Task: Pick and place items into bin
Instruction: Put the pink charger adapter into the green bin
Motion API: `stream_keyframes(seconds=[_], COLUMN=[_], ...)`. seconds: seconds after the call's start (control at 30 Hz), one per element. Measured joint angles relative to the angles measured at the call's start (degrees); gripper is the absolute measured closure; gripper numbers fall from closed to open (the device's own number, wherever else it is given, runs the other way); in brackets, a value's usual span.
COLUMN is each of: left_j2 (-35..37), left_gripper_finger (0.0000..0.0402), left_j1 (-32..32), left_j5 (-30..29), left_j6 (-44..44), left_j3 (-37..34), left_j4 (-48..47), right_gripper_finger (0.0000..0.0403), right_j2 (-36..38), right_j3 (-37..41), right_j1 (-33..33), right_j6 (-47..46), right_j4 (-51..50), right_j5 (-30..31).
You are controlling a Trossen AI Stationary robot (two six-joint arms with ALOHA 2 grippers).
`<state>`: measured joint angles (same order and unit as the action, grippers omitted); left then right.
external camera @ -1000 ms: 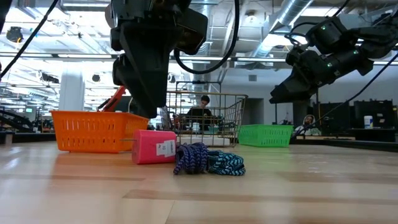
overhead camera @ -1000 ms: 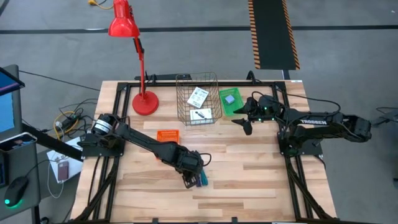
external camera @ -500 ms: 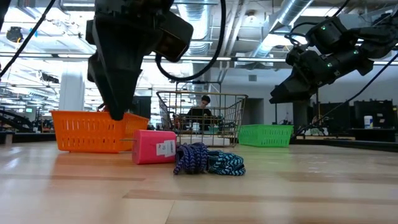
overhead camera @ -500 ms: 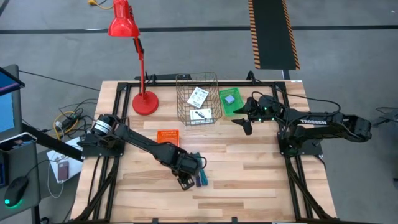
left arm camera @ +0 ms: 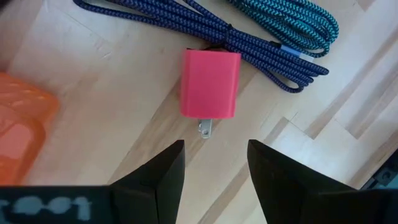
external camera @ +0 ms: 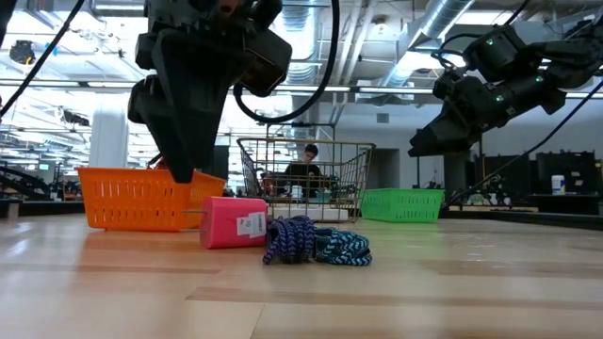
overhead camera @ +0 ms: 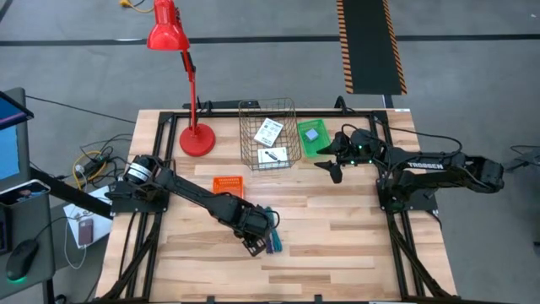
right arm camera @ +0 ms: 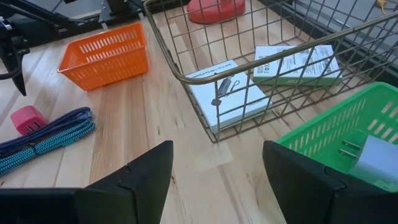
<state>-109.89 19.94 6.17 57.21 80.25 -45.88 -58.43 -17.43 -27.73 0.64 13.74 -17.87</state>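
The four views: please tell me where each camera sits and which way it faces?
High: above the table, looking straight down; both arms show.
Low: at table-top height, looking across; left gripper hangs above the pink charger.
Left wrist: on the left arm, looking down past its open fingers at the charger and the cables.
Right wrist: on the right arm, facing the wire basket.
All four show the orange bin.

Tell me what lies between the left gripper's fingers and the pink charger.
Only bare wooden table. In the left wrist view the open left gripper hovers over the pink charger, prongs pointing toward the fingers; the braided cables lie beyond it.
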Motion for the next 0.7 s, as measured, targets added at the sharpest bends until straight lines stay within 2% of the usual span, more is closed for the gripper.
stream_keyframes(seconds=[0.7], left_j2=[0.0], left_gripper_finger=[0.0238], left_j1=[0.1], left_j5=[-2.0], left_j6=[-1.5], left_j3=[0.0], left_j4=[0.1], right_gripper_finger=[0.0159], right_j2=[0.0], right_j3=[0.0], right_j1=[0.0], right_j6=[0.0], right_j4=[0.0], right_j5=[0.0])
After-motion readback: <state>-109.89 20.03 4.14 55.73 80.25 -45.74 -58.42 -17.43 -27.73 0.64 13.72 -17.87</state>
